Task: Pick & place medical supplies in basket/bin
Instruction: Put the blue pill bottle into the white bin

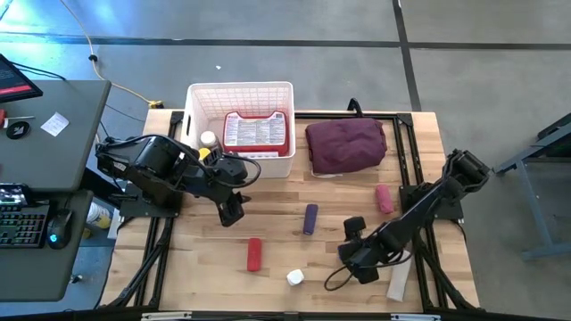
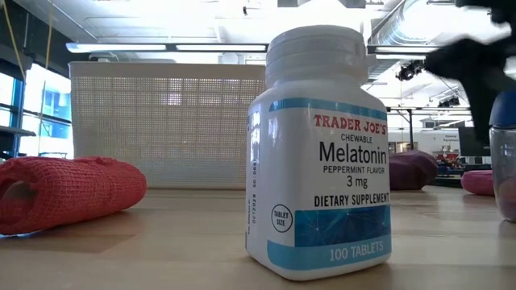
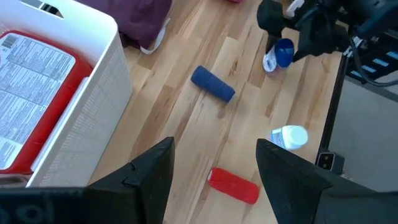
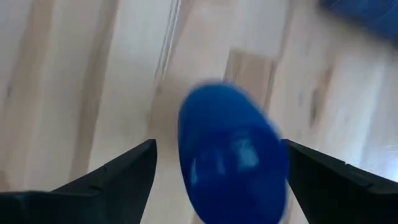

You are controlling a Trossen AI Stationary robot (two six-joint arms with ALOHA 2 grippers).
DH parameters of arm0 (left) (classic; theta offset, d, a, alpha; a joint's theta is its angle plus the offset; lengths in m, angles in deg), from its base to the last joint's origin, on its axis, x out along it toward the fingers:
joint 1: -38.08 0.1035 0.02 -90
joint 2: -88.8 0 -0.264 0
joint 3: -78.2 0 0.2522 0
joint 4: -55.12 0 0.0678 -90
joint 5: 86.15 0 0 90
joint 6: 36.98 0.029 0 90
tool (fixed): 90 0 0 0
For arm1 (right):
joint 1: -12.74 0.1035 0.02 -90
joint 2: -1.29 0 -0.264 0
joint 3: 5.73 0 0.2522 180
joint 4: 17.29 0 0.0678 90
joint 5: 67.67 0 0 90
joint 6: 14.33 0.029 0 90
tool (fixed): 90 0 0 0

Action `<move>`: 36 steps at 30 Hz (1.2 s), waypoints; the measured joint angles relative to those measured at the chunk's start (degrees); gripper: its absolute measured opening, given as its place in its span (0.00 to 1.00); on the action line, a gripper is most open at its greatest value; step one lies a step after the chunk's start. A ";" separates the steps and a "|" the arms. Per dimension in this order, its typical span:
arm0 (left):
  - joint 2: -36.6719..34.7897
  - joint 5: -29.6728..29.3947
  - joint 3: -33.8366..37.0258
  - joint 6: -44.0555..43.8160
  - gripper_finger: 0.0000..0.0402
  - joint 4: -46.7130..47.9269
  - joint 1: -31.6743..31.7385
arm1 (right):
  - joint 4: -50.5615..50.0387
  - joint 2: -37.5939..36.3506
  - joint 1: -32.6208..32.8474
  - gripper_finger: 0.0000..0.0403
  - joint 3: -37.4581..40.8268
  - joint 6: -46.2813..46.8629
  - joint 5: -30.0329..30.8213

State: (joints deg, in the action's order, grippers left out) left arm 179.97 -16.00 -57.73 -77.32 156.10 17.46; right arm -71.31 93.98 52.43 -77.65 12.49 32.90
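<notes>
The white lattice basket stands at the table's far edge. It holds the red first-aid case and a small bottle. On the wood lie a purple cylinder, a red cylinder and a pink cylinder. A white Melatonin bottle stands upright. My left gripper hangs open beside the basket's near wall, above bare wood. My right gripper is open, pointing down over a blue-capped bottle, one finger on either side of the blue cap.
A maroon cloth bundle lies right of the basket. A flat white item rests near the table's right near corner. A desk with keyboard and mouse stands left of the table. Bare wood shows between the cylinders.
</notes>
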 joint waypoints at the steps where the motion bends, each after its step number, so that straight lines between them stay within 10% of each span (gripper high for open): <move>1: -0.01 0.00 0.00 0.00 0.64 0.25 0.00 | 0.55 0.00 -0.34 0.81 0.90 0.31 -1.06; 12: -0.01 -0.23 0.00 0.00 0.64 0.79 0.00 | 2.71 -1.77 -1.54 0.70 2.34 2.74 1.99; 20: 0.48 -4.97 0.00 0.00 0.64 -1.24 0.00 | 3.36 -2.07 -4.02 0.42 2.30 4.70 -0.79; 36: 0.81 -5.80 -0.02 3.01 0.64 -10.61 0.00 | 1.50 -11.70 -11.03 0.42 -1.18 9.11 2.47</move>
State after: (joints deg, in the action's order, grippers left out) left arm 180.78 -21.81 -57.75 -74.31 145.49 17.46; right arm -69.81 82.28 41.40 -78.83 21.60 35.36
